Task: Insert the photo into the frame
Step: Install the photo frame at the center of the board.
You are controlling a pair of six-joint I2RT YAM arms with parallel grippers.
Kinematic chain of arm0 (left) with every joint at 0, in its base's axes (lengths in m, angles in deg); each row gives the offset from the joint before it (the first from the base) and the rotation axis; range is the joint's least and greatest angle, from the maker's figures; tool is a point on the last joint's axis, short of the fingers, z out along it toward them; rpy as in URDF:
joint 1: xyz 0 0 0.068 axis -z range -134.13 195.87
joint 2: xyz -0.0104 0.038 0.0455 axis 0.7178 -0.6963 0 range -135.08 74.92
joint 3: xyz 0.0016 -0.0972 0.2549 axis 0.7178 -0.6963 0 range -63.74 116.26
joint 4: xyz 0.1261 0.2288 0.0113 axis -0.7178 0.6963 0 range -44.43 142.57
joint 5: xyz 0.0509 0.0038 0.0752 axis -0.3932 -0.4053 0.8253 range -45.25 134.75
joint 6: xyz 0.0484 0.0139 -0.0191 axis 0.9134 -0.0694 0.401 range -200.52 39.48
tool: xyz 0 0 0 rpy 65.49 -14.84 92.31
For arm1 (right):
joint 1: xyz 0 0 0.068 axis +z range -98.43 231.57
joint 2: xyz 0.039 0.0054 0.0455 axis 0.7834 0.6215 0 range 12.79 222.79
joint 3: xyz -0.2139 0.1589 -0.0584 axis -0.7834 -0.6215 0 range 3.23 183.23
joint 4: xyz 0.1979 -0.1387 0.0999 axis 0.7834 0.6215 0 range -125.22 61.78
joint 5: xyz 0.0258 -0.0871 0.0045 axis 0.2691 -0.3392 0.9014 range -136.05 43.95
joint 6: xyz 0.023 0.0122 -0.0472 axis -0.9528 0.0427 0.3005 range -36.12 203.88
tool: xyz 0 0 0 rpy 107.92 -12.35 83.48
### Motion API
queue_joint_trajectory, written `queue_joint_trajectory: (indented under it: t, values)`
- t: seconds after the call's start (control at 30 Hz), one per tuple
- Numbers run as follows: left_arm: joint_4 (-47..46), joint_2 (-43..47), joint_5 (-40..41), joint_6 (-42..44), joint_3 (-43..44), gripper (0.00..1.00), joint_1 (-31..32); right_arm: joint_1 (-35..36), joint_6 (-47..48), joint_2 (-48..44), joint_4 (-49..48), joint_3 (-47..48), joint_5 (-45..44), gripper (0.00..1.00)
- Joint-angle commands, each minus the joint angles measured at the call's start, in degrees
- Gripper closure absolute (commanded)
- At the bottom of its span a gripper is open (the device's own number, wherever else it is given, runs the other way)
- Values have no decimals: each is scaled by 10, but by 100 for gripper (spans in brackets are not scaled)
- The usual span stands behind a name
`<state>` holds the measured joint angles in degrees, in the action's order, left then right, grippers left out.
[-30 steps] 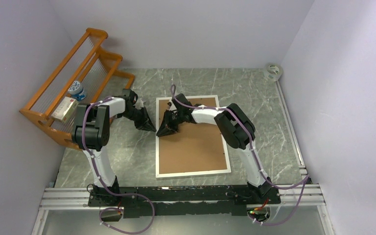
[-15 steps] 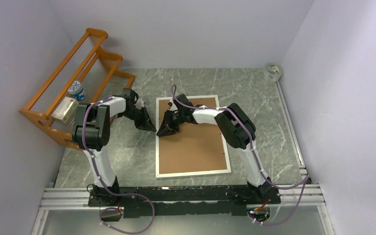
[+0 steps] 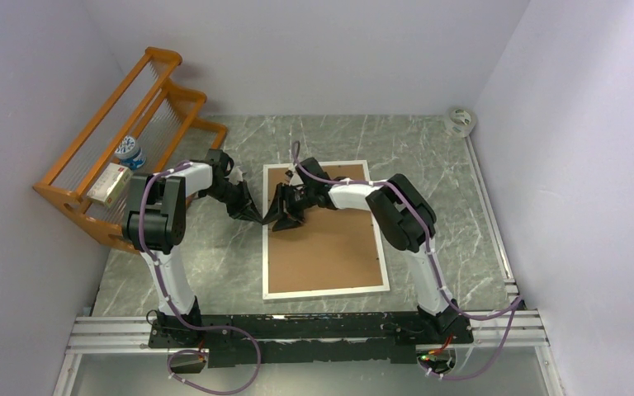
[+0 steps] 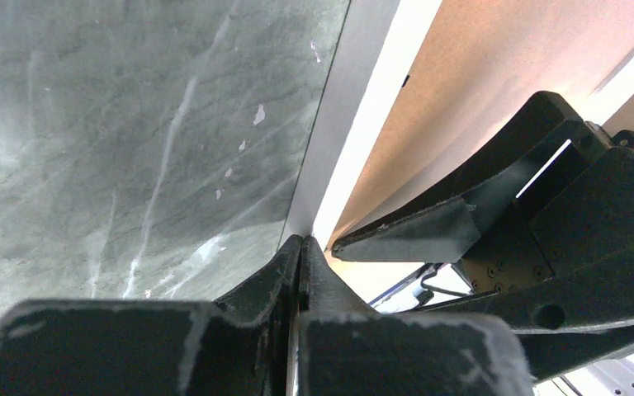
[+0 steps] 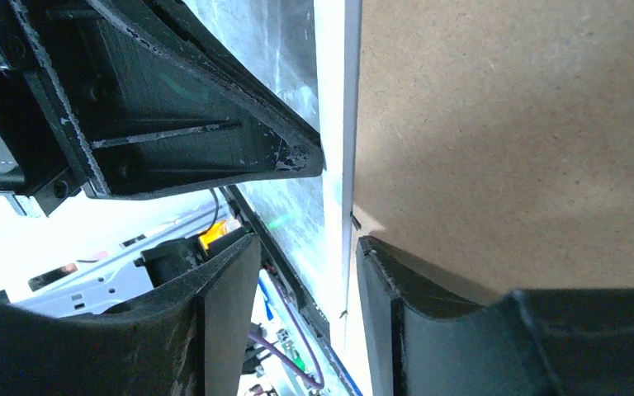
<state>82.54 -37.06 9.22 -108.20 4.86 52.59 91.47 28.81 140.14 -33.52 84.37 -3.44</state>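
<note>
The frame [image 3: 326,291] lies flat on the table with its brown hardboard back [image 3: 330,247] up and a white rim around it. The photo is not in view. My left gripper [image 3: 257,218] is shut, and its tip [image 4: 301,243] touches the outside of the frame's left rim [image 4: 363,107]. My right gripper [image 3: 279,221] is open and low over the same rim. In the right wrist view it [image 5: 309,256] straddles the white rim [image 5: 349,124], with one finger over the brown back [image 5: 503,124] and the other over the table. The two grippers face each other, close together.
An orange wooden rack [image 3: 124,140] stands at the back left with a small box [image 3: 109,183] and a can [image 3: 130,152] on it. A tape roll [image 3: 461,120] lies at the back right corner. A metal rail [image 3: 297,323] runs along the near edge.
My right gripper has opened and its hand has shifted slightly right. My left gripper has barely moved. The frame lies as before.
</note>
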Motion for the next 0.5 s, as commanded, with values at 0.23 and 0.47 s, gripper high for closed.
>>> queue_joint_trajectory:
  t: [0.23,0.47]
  values:
    - [11,-9,60,14,-21,92,4,-10,82,-45,60,-58,-131,47]
    - [-27,54,5,1,-44,64,4,36,129,-110,-14,-85,-85,63]
